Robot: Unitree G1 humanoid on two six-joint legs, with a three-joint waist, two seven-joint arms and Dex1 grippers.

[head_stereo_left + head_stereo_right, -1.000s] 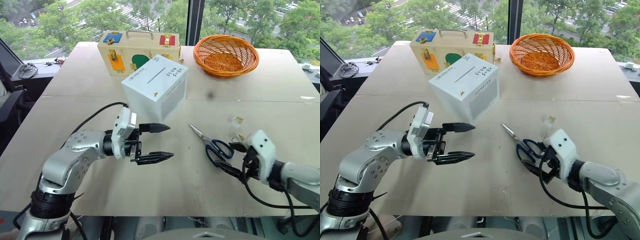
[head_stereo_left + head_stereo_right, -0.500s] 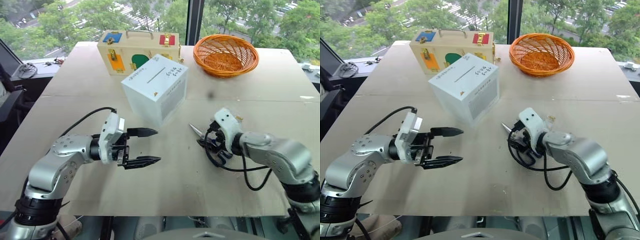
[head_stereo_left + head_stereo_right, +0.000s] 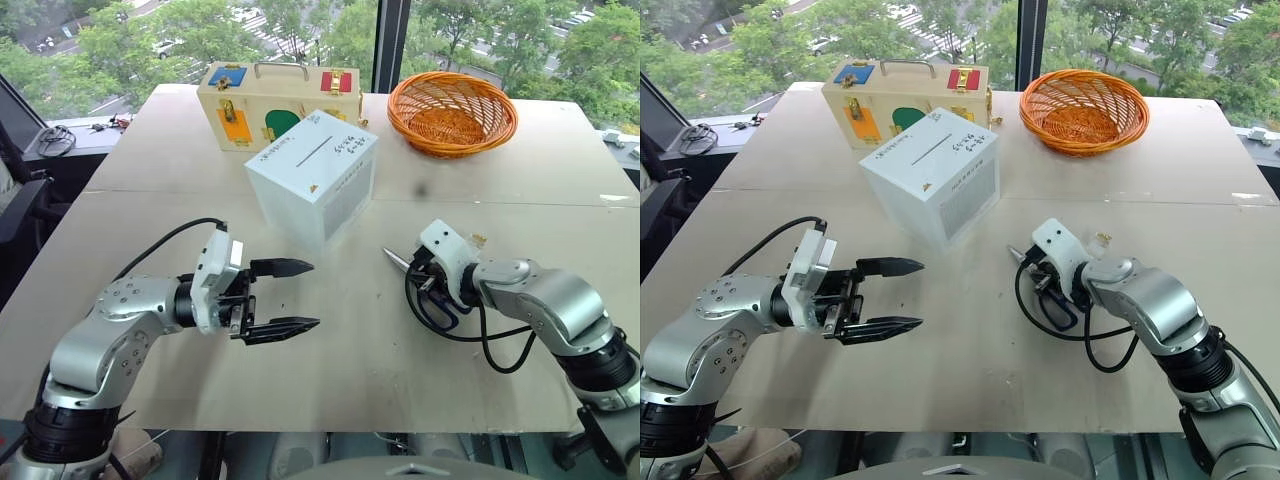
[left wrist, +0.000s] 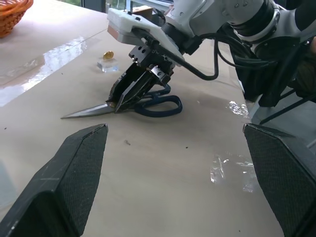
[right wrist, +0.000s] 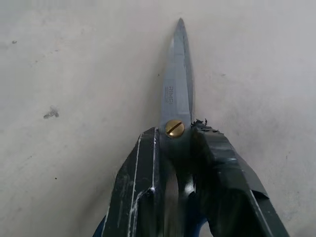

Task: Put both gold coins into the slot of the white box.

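Right tool [image 4: 129, 94] clamped on scissors [image 4: 148, 101] at pivot, blades flat on table [image 3: 330, 350]. Left tool [image 3: 285, 297] fully spread, nothing held.

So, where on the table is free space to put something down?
Bare tabletop lies left of the white box, and between the left gripper and the scissors. It is crowded around the right gripper.

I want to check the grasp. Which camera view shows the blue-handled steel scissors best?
The left wrist view: the blue-handled steel scissors lie whole on the table, the right gripper around them. The right wrist view gives blades and pivot; the eye views show them small.
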